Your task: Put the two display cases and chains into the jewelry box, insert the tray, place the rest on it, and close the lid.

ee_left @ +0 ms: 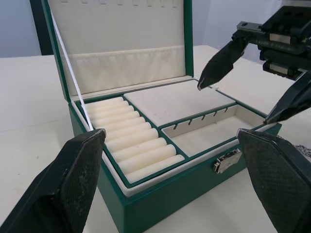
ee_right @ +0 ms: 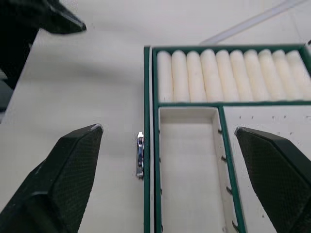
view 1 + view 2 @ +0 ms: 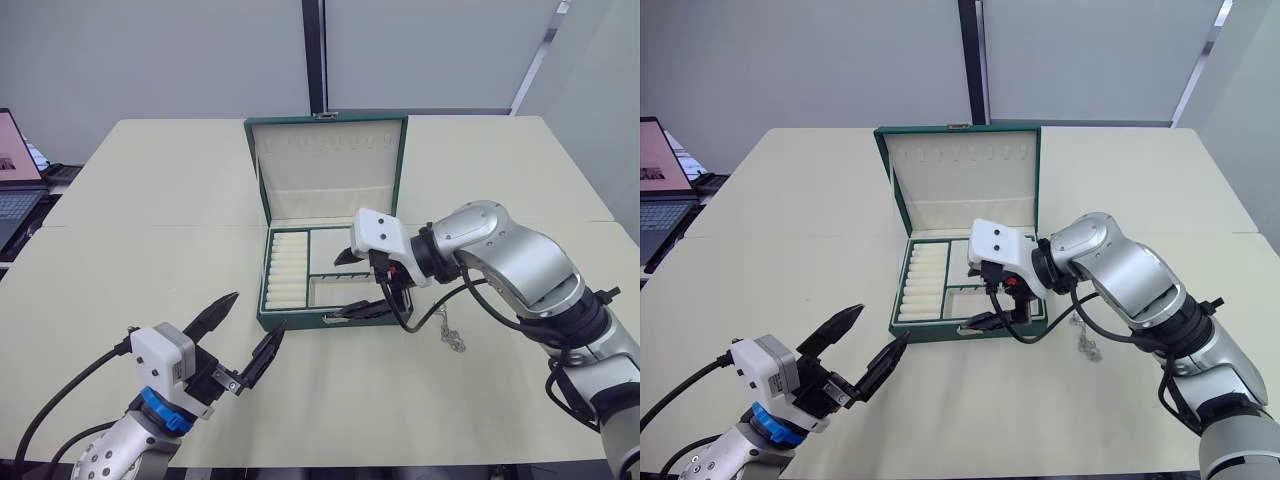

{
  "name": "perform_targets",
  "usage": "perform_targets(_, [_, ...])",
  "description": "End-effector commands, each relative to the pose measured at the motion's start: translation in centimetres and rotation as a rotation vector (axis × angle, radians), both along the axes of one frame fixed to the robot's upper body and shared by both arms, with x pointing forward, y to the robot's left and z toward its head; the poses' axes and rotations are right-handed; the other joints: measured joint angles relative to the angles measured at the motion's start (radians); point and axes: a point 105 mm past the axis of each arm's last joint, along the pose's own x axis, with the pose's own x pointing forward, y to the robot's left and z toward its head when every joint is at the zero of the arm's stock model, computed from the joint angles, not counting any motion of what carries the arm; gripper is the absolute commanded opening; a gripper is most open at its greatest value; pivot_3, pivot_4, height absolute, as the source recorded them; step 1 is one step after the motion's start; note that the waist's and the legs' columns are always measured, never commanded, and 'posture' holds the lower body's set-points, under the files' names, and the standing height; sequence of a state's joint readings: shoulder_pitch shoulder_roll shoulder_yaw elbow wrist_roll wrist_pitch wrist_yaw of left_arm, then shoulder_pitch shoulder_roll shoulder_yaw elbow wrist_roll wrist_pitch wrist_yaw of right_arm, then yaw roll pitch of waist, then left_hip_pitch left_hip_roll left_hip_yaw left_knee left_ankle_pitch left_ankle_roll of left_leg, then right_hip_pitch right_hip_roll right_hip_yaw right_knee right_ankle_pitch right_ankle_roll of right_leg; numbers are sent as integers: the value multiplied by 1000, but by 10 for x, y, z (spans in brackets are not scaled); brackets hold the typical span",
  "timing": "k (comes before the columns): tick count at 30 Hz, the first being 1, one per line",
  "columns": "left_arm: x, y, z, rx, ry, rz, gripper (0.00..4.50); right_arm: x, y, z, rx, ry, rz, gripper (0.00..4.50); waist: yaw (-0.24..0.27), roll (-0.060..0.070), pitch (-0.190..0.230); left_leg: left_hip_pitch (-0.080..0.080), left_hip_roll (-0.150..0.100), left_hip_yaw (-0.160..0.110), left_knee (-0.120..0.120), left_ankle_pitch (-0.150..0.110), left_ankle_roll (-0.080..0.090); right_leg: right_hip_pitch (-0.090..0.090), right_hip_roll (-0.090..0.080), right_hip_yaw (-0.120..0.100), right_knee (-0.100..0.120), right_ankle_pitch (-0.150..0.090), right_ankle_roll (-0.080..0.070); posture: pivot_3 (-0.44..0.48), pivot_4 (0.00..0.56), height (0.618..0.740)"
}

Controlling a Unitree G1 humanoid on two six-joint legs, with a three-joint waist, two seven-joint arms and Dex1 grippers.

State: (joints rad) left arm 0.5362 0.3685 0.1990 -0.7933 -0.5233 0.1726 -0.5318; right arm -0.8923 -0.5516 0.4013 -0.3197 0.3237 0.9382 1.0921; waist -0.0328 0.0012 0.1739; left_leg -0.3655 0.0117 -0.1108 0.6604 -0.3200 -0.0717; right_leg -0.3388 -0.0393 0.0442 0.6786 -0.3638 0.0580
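Dark green rectangular jewelry box sits mid-desk, hinged lid upright and open, cream lining showing. Green-rimmed cream-lined tray already seated inside, ring rolls on the robot's left side, flat compartments empty. Right gripper hovers over the box's front-right corner, fingers spread wide, holding nothing; one finger is above the flat compartment, the other over the front rim near the metal clasp. A small heap of thin silver chain lies on the desk just right of the box, beside the right arm, so that arm is clearly nearer. My read: next is moving the right gripper left over the tray. Left gripper is in front of the box, well apart, fingers wide open, empty. No readable labels or branding.
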Motion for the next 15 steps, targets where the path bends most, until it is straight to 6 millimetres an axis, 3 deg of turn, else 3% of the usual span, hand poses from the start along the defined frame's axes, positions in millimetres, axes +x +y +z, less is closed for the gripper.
perform_targets(1, [0,-4,4,5,-17,-16,4500,10,-1,25,257,-82,-27,4001,0,-1,0,0,0,0,0,0,0,0,0,0,0,0,0,0,150,740])
perform_targets(9, [3,-5,5,5,-20,-22,4500,33,-25,-1,455,-81,-197,1732,0,-1,0,0,0,0,0,0,-1,1,0,0,0,0,0,0,150,740])
perform_targets(15, [7,-7,6,3,-26,-30,4500,38,-21,-24,470,-72,-253,296,-2,-1,0,1,0,0,0,1,-1,1,1,0,1,0,0,0,150,740])
